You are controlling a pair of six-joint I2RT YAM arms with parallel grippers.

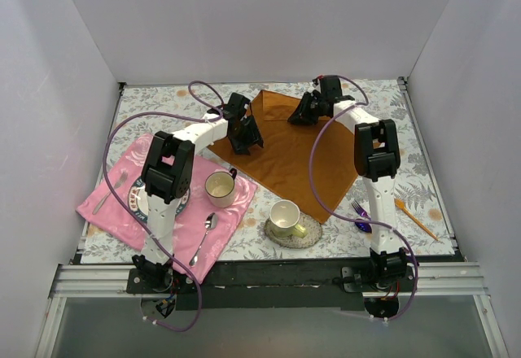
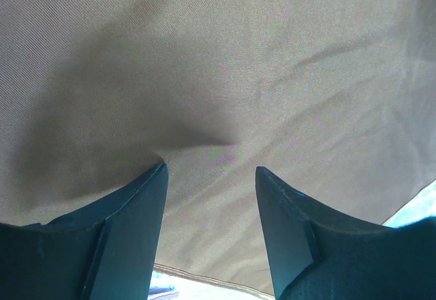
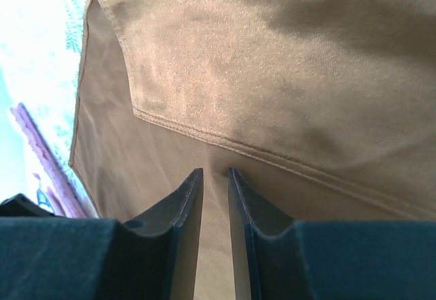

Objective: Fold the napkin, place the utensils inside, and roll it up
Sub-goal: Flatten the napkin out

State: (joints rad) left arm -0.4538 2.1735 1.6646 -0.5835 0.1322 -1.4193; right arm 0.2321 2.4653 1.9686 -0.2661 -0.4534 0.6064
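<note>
The rust-orange napkin [image 1: 289,159] lies spread in the middle of the table, with a flap folded over at its far edge [image 3: 272,75]. My left gripper [image 1: 244,137] is open, both fingertips pressed on the napkin [image 2: 225,75] near its left edge. My right gripper [image 1: 303,114] is at the far edge; its jaws stand almost together, empty, over the cloth just short of the flap's hem. The purple fork [image 1: 357,208], dark blue spoon [image 1: 363,226] and orange knife [image 1: 415,219] lie at the near right, beside the right arm.
A pink cloth [image 1: 122,211] lies at the near left with a plate [image 1: 140,199], a cup [image 1: 220,187], a silver spoon [image 1: 203,238] and another metal piece [image 1: 107,195]. A cup on a saucer [image 1: 285,218] stands by the napkin's near corner.
</note>
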